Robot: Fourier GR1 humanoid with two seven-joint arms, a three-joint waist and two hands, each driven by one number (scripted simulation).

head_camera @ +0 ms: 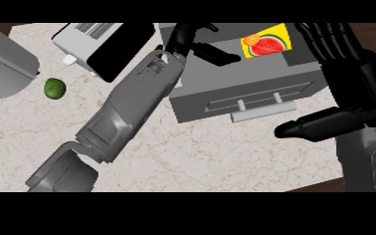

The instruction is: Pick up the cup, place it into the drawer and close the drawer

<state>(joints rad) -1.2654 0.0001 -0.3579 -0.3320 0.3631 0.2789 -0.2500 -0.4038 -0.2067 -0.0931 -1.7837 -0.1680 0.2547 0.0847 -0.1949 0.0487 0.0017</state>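
My right hand (339, 55) is sitting closest to the lens, filling the right edge of the view. It is hanging released, fingers straight and pointing up the picture, thumb sticking out toward the left, just beside the drawer's (220, 97) front corner and holding nothing.

I am making out the cup as a shape of its own. It is lying to the right of my left hand (189, 34), which is reaching over the open drawer's back left part. I cannot tell whether that hand is clenched, released or grasping anything; a dark shape just beside it is not reading clearly.

Inside the drawer, toward its right, the yellow cup (266, 42) with a watermelon picture is lying flat. The drawer's handle (258, 108) is facing me.

My left forearm (132, 109) is crossing the table (220, 154) diagonally, covering part of the toaster (92, 42). A green fruit (55, 88) is resting well to the left.
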